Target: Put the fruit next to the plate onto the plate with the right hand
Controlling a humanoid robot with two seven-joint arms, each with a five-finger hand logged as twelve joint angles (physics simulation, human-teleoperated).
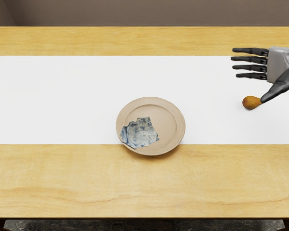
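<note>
Right hand empty, fingers spread, thumb just beside fruit; plate well left.
Risk: thumb nudge rolls round fruit away before grasp.

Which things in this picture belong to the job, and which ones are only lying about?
Belong to the job:
- fruit, on the white strip, right of the plate
- plate
- right hand, open, close to the fruit

Only lying about:
- white strip across the table
- wooden table
</note>
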